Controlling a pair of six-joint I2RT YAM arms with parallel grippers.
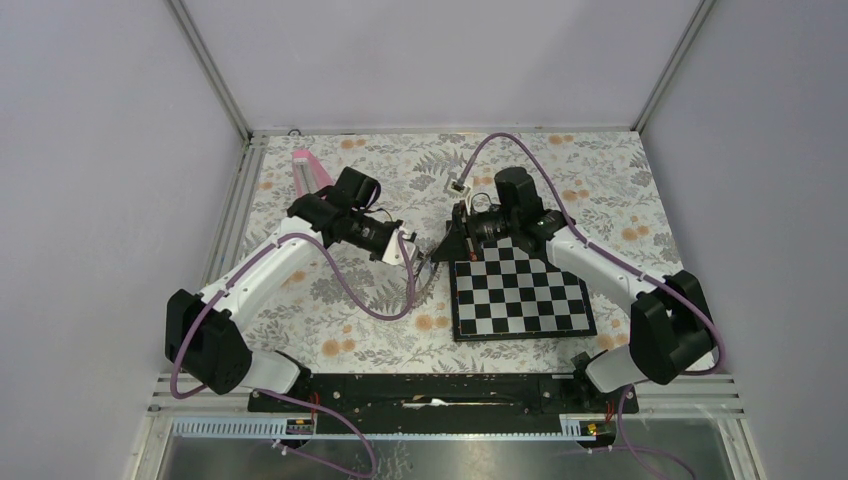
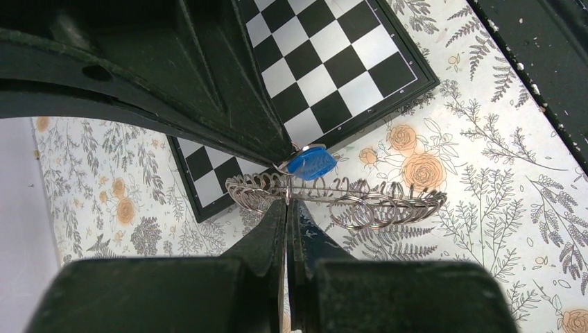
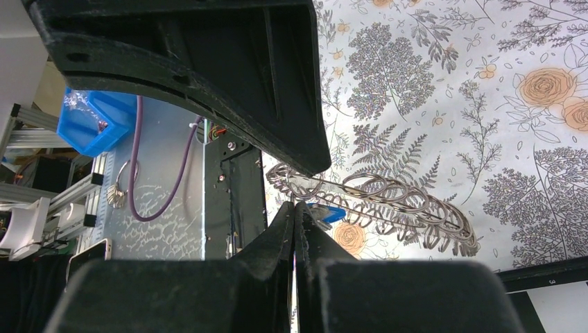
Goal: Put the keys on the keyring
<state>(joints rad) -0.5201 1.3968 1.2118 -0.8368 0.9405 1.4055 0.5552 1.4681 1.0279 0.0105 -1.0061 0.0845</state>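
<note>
The keyring [image 2: 360, 201], a wide loop built of many small wire rings, hangs edge-on above the floral table. My left gripper [image 2: 288, 202] is shut on its near-left rim. The key [image 2: 312, 164] has a bright blue head and sits just above the ring. It is pinched at the tip of my right gripper [image 3: 297, 207], which is shut on the key [image 3: 327, 213]. In the right wrist view the keyring [image 3: 395, 201] stretches away to the right. From above, the left gripper [image 1: 424, 262] and right gripper [image 1: 438, 254] meet tip to tip by the chessboard's far-left corner; key and ring are too small to make out there.
A chessboard [image 1: 520, 295] lies flat under and to the right of the grippers. A pink object [image 1: 308, 170] stands at the back left. The black base rail [image 1: 430, 390] runs along the near edge. A blue bin [image 3: 97, 118] stands off the table.
</note>
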